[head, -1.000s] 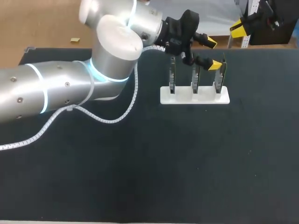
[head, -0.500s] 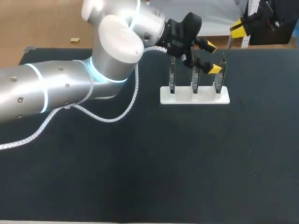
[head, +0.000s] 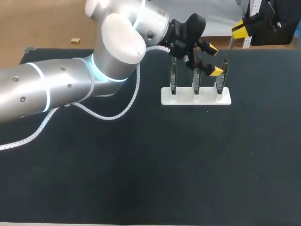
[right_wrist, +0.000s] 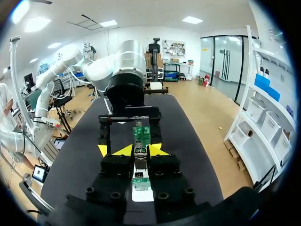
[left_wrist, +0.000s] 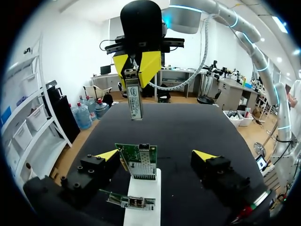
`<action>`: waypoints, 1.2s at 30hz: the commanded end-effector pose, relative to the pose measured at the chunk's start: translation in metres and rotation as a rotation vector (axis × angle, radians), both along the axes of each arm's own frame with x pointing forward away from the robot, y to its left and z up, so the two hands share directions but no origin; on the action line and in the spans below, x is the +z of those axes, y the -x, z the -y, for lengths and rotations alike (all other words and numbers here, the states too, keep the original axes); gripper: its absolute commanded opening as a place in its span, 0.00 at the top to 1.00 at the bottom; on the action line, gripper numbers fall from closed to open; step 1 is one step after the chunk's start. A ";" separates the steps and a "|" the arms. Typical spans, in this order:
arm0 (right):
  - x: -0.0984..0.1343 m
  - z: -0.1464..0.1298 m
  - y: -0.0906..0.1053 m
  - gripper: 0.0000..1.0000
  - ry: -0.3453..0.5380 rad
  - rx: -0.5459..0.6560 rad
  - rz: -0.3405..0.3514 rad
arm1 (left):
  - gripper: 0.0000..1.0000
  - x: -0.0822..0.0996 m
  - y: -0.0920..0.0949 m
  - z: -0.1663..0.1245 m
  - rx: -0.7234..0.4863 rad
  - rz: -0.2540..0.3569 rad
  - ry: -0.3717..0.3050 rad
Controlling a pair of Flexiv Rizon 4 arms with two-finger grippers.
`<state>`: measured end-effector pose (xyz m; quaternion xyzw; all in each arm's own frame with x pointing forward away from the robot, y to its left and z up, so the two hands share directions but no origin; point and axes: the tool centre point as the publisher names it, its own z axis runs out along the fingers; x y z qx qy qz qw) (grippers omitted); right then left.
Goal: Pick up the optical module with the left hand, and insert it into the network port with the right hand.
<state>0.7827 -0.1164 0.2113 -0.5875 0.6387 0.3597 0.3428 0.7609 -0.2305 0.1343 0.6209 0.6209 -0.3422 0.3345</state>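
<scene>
The silver optical module (left_wrist: 134, 96) hangs down from my right gripper (left_wrist: 138, 61), which is shut on it past the table's far side. In the right wrist view the module (right_wrist: 140, 162) sits between the yellow tips of that gripper (right_wrist: 141, 149). My left gripper (head: 214, 59) hovers open over the white rack (head: 195, 96) of three upright green network cards (head: 196, 77). In the left wrist view one card with its metal port (left_wrist: 139, 161) stands between the spread fingers of the left gripper (left_wrist: 156, 155), touching neither.
The left arm (head: 56, 89) and its white cable (head: 113, 117) cross the table's left half. The dark mat (head: 188, 165) runs from the rack to the near edge. My right gripper (head: 240, 29) shows at the far right corner.
My left gripper has shifted slightly to the right and lower toward the rack, still open. The right gripper has kept its place with the module.
</scene>
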 end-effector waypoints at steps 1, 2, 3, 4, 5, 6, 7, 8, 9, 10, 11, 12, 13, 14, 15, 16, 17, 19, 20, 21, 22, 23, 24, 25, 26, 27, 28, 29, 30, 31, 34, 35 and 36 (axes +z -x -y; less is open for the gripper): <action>0.000 0.000 0.002 1.00 0.000 -0.005 0.004 | 0.00 0.000 -0.005 0.002 -0.004 -0.014 -0.017; -0.001 0.000 0.002 1.00 0.000 -0.006 0.004 | 0.00 -0.001 -0.006 0.002 -0.004 -0.014 -0.018; -0.001 0.000 0.002 1.00 0.000 -0.007 0.004 | 0.00 -0.001 -0.007 0.002 -0.004 -0.015 -0.020; -0.001 0.000 0.002 1.00 -0.001 -0.008 0.004 | 0.00 -0.001 -0.008 0.002 -0.003 -0.018 -0.024; -0.001 0.000 0.002 1.00 -0.001 -0.008 0.004 | 0.00 -0.001 -0.008 0.002 -0.003 -0.018 -0.025; -0.001 0.000 0.002 1.00 -0.001 -0.009 0.003 | 0.00 -0.001 -0.008 0.002 -0.003 -0.018 -0.026; -0.001 0.000 0.002 1.00 -0.002 -0.010 0.003 | 0.00 -0.001 -0.009 0.002 -0.006 -0.019 -0.028; -0.001 0.000 0.002 1.00 -0.001 -0.010 0.003 | 0.00 -0.001 -0.009 0.003 -0.008 -0.020 -0.030; -0.001 0.000 0.001 1.00 -0.002 -0.011 0.002 | 0.00 -0.002 -0.009 0.003 -0.017 -0.020 -0.032; -0.001 0.000 0.001 1.00 -0.001 -0.011 0.002 | 0.00 -0.002 -0.009 0.003 -0.019 -0.018 -0.037; -0.002 0.001 0.001 1.00 -0.001 -0.012 0.002 | 0.00 -0.003 -0.009 0.004 -0.021 -0.018 -0.041; -0.002 0.001 0.000 1.00 -0.001 -0.013 0.002 | 0.00 -0.003 -0.009 0.004 -0.027 -0.027 -0.041; -0.002 0.001 0.000 1.00 -0.002 -0.014 0.001 | 0.00 -0.004 -0.009 0.005 -0.025 -0.027 -0.041; -0.002 0.001 0.000 1.00 -0.001 -0.013 0.002 | 0.00 -0.005 -0.009 0.005 -0.026 -0.026 -0.043; -0.002 0.001 0.000 1.00 -0.001 -0.013 0.001 | 0.00 -0.005 -0.009 0.005 -0.027 -0.027 -0.043; -0.002 0.001 0.000 1.00 -0.002 -0.012 0.001 | 0.00 -0.004 -0.009 0.005 -0.028 -0.028 -0.043; -0.002 0.001 0.000 1.00 -0.002 -0.012 0.001 | 0.00 -0.004 -0.009 0.005 -0.028 -0.029 -0.043; -0.002 0.001 -0.001 1.00 -0.002 -0.012 0.001 | 0.00 -0.005 -0.009 0.005 -0.027 -0.031 -0.043; -0.002 0.001 -0.001 1.00 -0.002 -0.011 0.002 | 0.00 -0.005 -0.009 0.005 -0.027 -0.032 -0.043; -0.002 0.001 -0.001 1.00 -0.002 -0.011 0.001 | 0.00 -0.005 -0.009 0.005 -0.027 -0.033 -0.043; -0.002 0.001 -0.001 1.00 -0.002 -0.011 0.001 | 0.00 -0.005 -0.009 0.005 -0.026 -0.034 -0.044; -0.002 0.001 -0.001 1.00 -0.003 -0.010 0.002 | 0.00 -0.005 -0.009 0.005 -0.026 -0.035 -0.044; -0.002 0.001 -0.001 1.00 -0.002 -0.010 0.002 | 0.00 -0.005 -0.009 0.005 -0.027 -0.037 -0.045; -0.002 0.001 -0.001 1.00 -0.002 -0.011 0.002 | 0.00 -0.005 -0.009 0.005 -0.027 -0.037 -0.045; -0.002 0.001 -0.001 1.00 -0.002 -0.011 0.002 | 0.00 -0.006 -0.008 0.005 -0.027 -0.038 -0.046; -0.002 0.001 -0.001 1.00 -0.002 -0.011 0.002 | 0.00 -0.006 -0.007 0.004 -0.027 -0.040 -0.046; -0.002 0.001 -0.001 1.00 -0.002 -0.011 0.002 | 0.00 -0.005 -0.006 0.004 -0.028 -0.040 -0.046; -0.002 0.001 -0.001 1.00 -0.002 -0.011 0.001 | 0.00 -0.004 -0.005 0.004 -0.030 -0.039 -0.046; -0.002 0.001 -0.001 1.00 -0.002 -0.010 0.001 | 0.00 -0.004 -0.004 0.004 -0.032 -0.034 -0.048; -0.002 0.001 -0.001 1.00 -0.002 -0.009 0.001 | 0.00 -0.004 -0.003 0.004 -0.033 -0.032 -0.049; -0.002 0.001 -0.001 1.00 -0.002 -0.008 0.001 | 0.00 -0.005 -0.003 0.004 -0.035 -0.034 -0.052; -0.002 0.001 -0.001 1.00 -0.002 -0.008 0.002 | 0.00 -0.005 -0.003 0.004 -0.035 -0.034 -0.052; -0.002 0.000 -0.001 1.00 -0.002 -0.008 0.002 | 0.00 -0.005 -0.003 0.004 -0.035 -0.034 -0.051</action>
